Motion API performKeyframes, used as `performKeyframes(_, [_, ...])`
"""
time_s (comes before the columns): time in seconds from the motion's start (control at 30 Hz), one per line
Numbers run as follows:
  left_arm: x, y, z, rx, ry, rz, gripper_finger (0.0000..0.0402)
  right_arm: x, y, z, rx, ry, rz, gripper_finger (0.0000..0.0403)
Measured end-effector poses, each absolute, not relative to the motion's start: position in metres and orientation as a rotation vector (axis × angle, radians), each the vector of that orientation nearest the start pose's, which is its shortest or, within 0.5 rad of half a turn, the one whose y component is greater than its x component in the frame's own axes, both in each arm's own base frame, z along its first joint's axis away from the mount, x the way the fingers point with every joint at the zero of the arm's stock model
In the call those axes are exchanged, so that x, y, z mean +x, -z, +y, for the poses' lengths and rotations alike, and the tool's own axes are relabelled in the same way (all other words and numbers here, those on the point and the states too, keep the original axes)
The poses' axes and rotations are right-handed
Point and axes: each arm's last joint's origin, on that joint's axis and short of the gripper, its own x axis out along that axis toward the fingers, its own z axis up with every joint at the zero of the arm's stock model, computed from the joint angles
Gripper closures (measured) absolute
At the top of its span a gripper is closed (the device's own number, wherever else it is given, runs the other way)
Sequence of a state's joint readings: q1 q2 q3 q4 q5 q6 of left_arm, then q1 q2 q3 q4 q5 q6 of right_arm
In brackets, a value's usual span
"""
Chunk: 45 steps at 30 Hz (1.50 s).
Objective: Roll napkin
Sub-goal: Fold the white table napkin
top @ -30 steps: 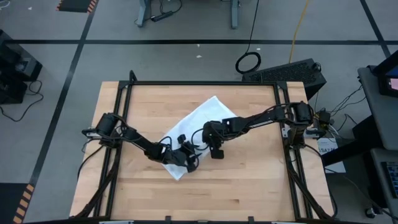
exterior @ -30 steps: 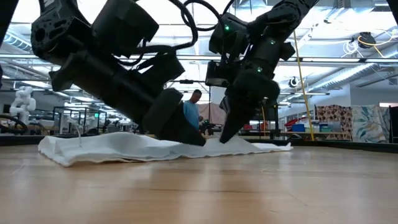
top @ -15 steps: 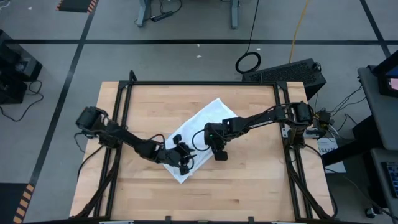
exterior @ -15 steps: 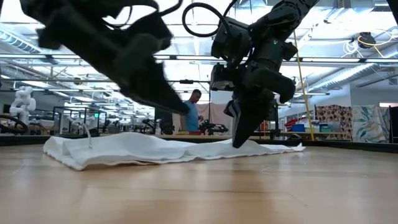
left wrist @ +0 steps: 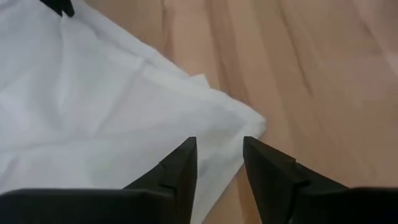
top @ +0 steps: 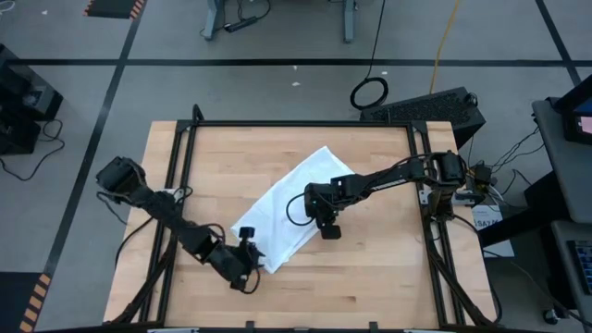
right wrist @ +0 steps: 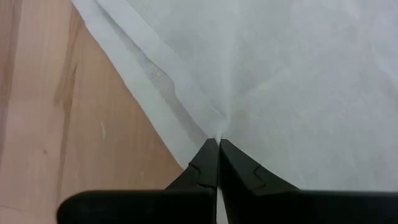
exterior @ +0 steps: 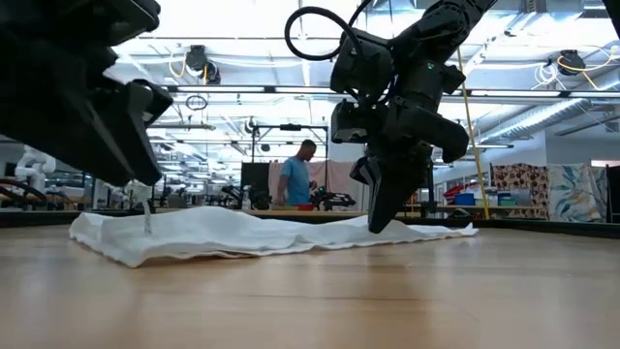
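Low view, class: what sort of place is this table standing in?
Probably a large robotics lab or workshop. Behind the wooden table with its white napkin runs an open hall with ceiling trusses, workbenches and equipment, and a person standing.

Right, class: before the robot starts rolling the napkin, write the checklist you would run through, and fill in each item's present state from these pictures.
1. Napkin lies flat on the table, unrolled: ok, flat with slight wrinkles.
2. Right gripper has hold of the long edge: ok, fingers shut, pinching a small fold of cloth.
3. Left gripper grips the near corner: not ok, fingers open, nothing between them.
4. Left gripper lined up with that corner: ok, the corner lies just ahead of its fingertips.
5. Cloth lifted at the right pinch: cannot tell.
6. Table around the napkin free of other items: ok.
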<state>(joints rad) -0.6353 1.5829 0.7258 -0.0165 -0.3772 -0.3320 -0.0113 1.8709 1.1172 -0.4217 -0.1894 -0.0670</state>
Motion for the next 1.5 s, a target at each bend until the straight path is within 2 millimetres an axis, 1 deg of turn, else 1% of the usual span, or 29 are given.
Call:
performKeyframes(0.1, [0.240,-0.141,-0.167,0.133,0.097,0.802,0.0257,0.354,-0.143,0.001,0.057,-0.198,1.172,0.0402])
performKeyframes(0.17, [0.236,-0.130,-0.165,0.172,0.035,0.857,0.0256,0.352,-0.142,0.001,0.059,-0.202,1.191,0.0402])
performKeyframes(0.27, [0.234,-0.119,-0.161,0.180,-0.013,0.926,0.0256,0.350,-0.141,0.002,0.074,-0.224,1.217,0.0402])
performKeyframes(0.43, [0.231,-0.109,-0.159,0.196,-0.052,0.954,0.0256,0.348,-0.141,0.002,0.067,-0.230,1.232,0.0403])
performKeyframes(0.57, [0.229,-0.106,-0.159,0.201,-0.046,0.969,0.0256,0.347,-0.140,0.004,0.060,-0.242,1.243,0.0403])
performKeyframes(0.7, [0.229,-0.108,-0.162,0.212,-0.017,0.944,0.0256,0.345,-0.140,0.005,0.091,-0.284,1.260,0.0403])
performKeyframes(0.9, [0.230,-0.109,-0.165,0.201,0.010,0.935,0.0256,0.344,-0.140,0.005,0.088,-0.277,1.267,0.0402])
performKeyframes(0.97, [0.228,-0.113,-0.166,0.193,0.034,0.938,0.0260,0.344,-0.140,0.004,0.077,-0.255,1.270,0.0395])
performKeyframes(1.07, [0.221,-0.125,-0.167,0.165,0.097,0.955,0.0271,0.341,-0.146,0.004,0.078,-0.249,1.271,0.0373])
performKeyframes(1.2, [0.215,-0.153,-0.166,0.117,0.134,0.885,0.0288,0.336,-0.163,0.004,0.073,-0.245,1.242,0.0332])
performKeyframes(1.27, [0.212,-0.163,-0.164,0.112,0.134,0.853,0.0295,0.333,-0.172,0.004,0.066,-0.228,1.232,0.0312])
performKeyframes(1.37, [0.209,-0.175,-0.162,0.108,0.140,0.804,0.0303,0.318,-0.182,0.001,0.019,-0.094,1.318,0.0292])
performKeyframes(1.5, [0.206,-0.176,-0.159,0.136,0.107,0.810,0.0306,0.289,-0.181,-0.002,-0.081,0.068,1.445,0.0283])
